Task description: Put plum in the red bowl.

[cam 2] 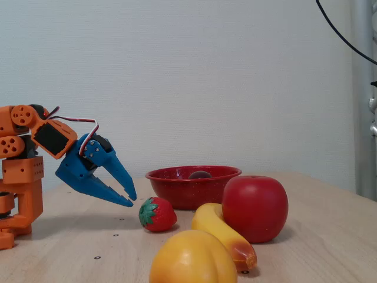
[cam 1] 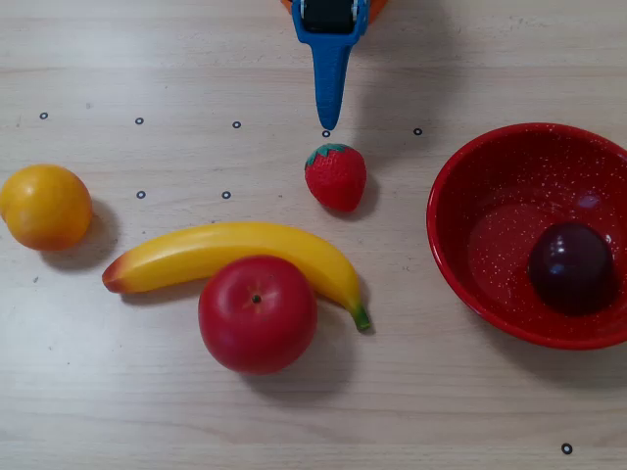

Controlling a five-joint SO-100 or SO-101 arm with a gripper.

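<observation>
My end effector (cam 2: pixel 131 198) hangs a little above the desk (cam 1: pixel 470 411), its two blue fingers parted by a narrow gap and holding nothing. In the fixed view its tips point down toward the strawberry (cam 2: pixel 156 214), just short of it and not touching; from overhead the blue tip (cam 1: pixel 328 123) sits just above the strawberry (cam 1: pixel 336 175) in the picture. The plum (cam 1: pixel 571 267) lies inside the red bowl (cam 1: pixel 460 196), toward its right side, well apart from me. In the fixed view only the plum's top (cam 2: pixel 201 174) shows over the bowl's rim (cam 2: pixel 177 173). An apple (cam 1: pixel 257 313) touches a banana (cam 1: pixel 186 257), and an orange (cam 1: pixel 44 206) sits alone at the left.
</observation>
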